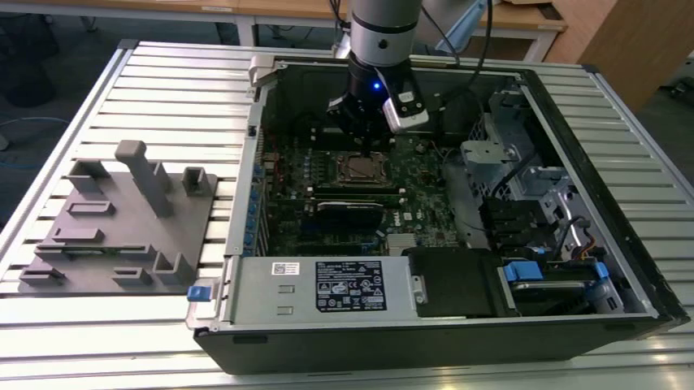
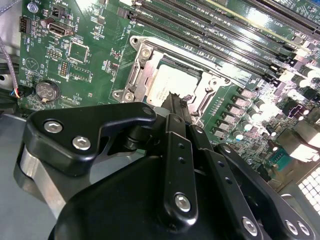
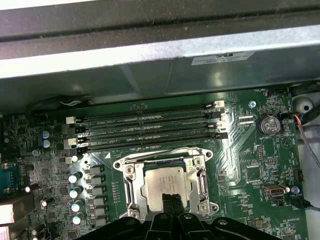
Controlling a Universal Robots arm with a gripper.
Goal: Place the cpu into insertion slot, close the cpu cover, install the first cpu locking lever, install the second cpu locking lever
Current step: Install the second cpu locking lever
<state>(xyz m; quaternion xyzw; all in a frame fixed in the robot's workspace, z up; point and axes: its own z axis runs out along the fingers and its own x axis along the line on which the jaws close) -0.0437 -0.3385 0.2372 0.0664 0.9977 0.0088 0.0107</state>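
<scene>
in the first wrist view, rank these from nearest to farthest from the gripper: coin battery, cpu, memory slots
1. The cpu: directly at the tips of the gripper, seated in the socket.
2. The memory slots: beyond the socket, toward the case wall.
3. The coin battery: far off to one side, near the board's edge.

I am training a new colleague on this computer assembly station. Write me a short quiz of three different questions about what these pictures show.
1. True or false: the cpu already lies in the insertion slot.
2. Multiple choice: in both wrist views, the pincer is closest to
A. the round coin battery
B. the cpu
C. the long memory slots
3. Short answer: in the exterior view, what lies on the table at the exterior view's left of the computer case?

Key
1. True.
2. B.
3. A grey fixture plate with upright blocks.
</scene>
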